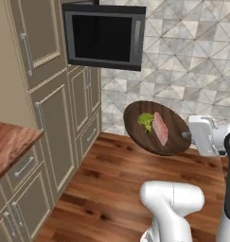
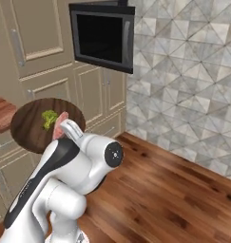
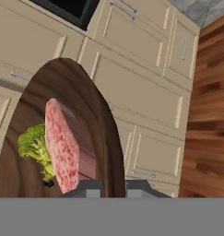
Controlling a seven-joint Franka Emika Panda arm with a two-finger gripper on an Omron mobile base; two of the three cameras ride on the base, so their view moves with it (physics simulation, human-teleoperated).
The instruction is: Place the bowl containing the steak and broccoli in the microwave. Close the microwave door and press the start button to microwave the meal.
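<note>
- While the arm [image 1: 220, 179] carries the meal through open air, the room sets the terms: beige cabinets [image 1: 50, 104] run along the left wall, a grey tiled wall [image 1: 182, 61] closes the back, and a bare wood floor [image 1: 116, 189] lies below, so nothing supports the load but the grip.
- High in the cabinet run sits the microwave [image 1: 83, 4], its door [image 1: 104, 38] swung out toward the room with the dark glass facing the cameras; it stands open, I judge, so the meal can go in, and the cavity is not visible from here.
- A corner of brown counter [image 1: 12, 142] shows at the left of the left base view, well apart from the load.
- Held by its rim and well below the microwave, the bowl [image 1: 156, 127] hangs between floor and door, tipped noticeably toward the gripper; the side grip likely explains the tilt.
- At the bowl's right edge the gripper [image 1: 188, 135] has its fingers clamped narrowly on the rim.
- Inside, the steak [image 1: 160, 128] lies near the middle, and that it has not slid off suggests the tilt is tolerable, though steeper would be risky.
- Touching the steak's left side, the broccoli [image 1: 145, 121] rests on the bowl's floor.
</note>
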